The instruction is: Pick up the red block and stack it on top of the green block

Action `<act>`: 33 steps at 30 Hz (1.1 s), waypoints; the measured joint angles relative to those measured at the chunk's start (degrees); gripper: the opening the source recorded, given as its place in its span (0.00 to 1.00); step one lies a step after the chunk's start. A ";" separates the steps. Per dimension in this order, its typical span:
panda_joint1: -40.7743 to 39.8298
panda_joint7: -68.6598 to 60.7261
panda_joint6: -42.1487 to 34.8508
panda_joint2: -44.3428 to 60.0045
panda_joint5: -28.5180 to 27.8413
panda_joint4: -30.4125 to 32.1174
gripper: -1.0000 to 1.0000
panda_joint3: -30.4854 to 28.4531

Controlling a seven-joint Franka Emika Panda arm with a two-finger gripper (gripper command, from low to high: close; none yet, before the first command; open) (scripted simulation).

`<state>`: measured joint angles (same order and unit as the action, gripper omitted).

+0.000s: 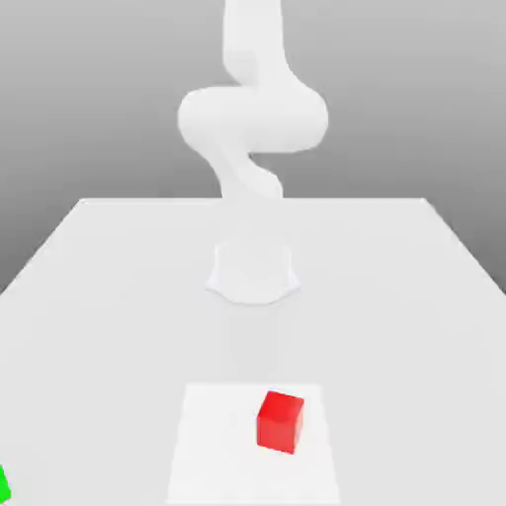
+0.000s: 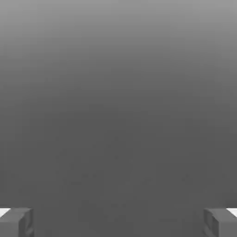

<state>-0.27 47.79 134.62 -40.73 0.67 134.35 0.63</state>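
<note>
- We see the red block [image 1: 280, 422], a small cube, sitting flat on the surface [image 1: 109, 296]
- It rests on a paler square patch [image 1: 212, 445] of the surface, toward the patch's side at the exterior view's right
- Nothing touches the red block and nothing sits on top of it
- We see the green block [image 1: 4, 485] as just a thin bit at the edge of the exterior view, low on the exterior view's left
- The green block is well apart from the red block, and the bare surface lies between them
- We see the white arm [image 1: 252, 114] behind the red block, farther back on the surface
- The arm stands on a round white base [image 1: 253, 272] near the middle of the surface, and it bends as it goes up
- In the hand view we see the gripper [image 2: 118, 222] with its two gray fingertips [image 2: 16, 222] far apart, one at each side
- There is nothing between the fingertips, so the gripper holds nothing
- Behind the fingertips in the hand view we see plain gray
</note>
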 joint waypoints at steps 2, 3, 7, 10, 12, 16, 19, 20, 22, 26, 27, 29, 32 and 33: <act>-0.24 1.76 2.49 4.51 0.54 2.23 0.50 0.64; -0.33 2.62 3.67 6.65 0.75 3.29 0.50 0.95; -0.78 6.12 8.28 14.99 1.43 7.45 0.50 2.39; -1.04 9.00 11.75 21.21 1.57 10.56 0.50 3.46; -1.22 11.05 14.05 25.36 1.49 12.63 0.50 4.18; -1.20 15.62 18.66 33.69 0.64 16.77 0.50 5.10; -1.10 19.44 22.10 39.95 -0.55 19.87 0.50 5.60; -0.85 20.67 23.36 42.03 -1.11 20.69 0.50 5.46; -0.56 22.20 26.52 46.21 -2.36 20.93 0.50 4.94; 0.94 24.15 33.45 54.52 -4.74 19.96 0.50 2.92; 1.26 24.29 34.65 55.94 -4.95 19.76 0.00 2.54; 1.26 24.30 34.66 55.94 -4.96 19.76 0.00 2.55; 1.24 24.39 34.73 55.94 -5.05 19.76 0.00 2.56; 1.43 24.56 35.33 56.65 -5.25 19.65 0.00 2.33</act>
<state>1.16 72.36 169.95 15.92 -4.58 153.99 2.96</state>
